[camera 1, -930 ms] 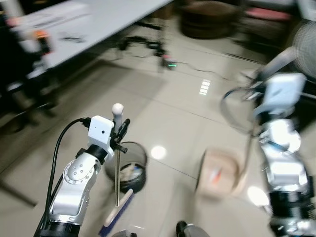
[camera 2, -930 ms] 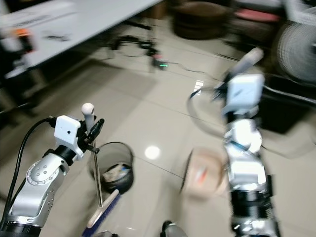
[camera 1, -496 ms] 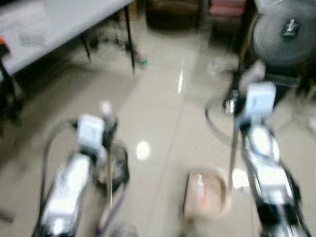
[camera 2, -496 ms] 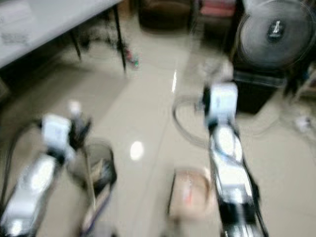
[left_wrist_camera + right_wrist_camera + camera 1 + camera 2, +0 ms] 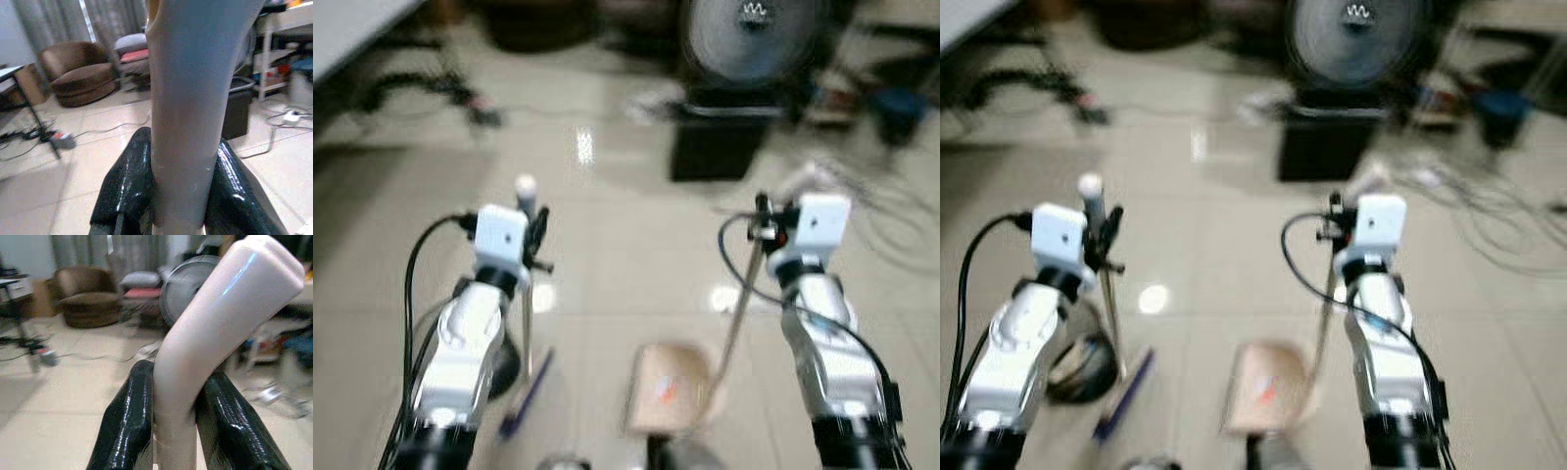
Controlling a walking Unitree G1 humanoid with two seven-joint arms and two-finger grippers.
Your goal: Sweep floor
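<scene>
My left gripper [image 5: 533, 235] is shut on the broom handle [image 5: 190, 98], just below its white knob [image 5: 525, 184]. The thin pole runs down to the blue brush head [image 5: 526, 397] on the tiles. A dark round bin [image 5: 1082, 357] sits half hidden behind my left arm. My right gripper [image 5: 766, 217] is shut on the curved cream top of the dustpan handle [image 5: 205, 333]. Its pole [image 5: 739, 313] slants down to the beige dustpan [image 5: 668, 387], which rests on the floor between my arms. In both wrist views the black fingers [image 5: 129, 416] press against the handles.
A large round fan [image 5: 749, 34] stands on a black box [image 5: 720, 147] straight ahead. Loose cables [image 5: 891, 225] lie on the tiles to the right, and more cables [image 5: 421, 93] at the far left. A brown armchair [image 5: 80, 78] stands further back. The views are blurred.
The camera has swung to the right: the white table slid off to the left and the fan came to the middle. Both grippers keep hold of their handles.
</scene>
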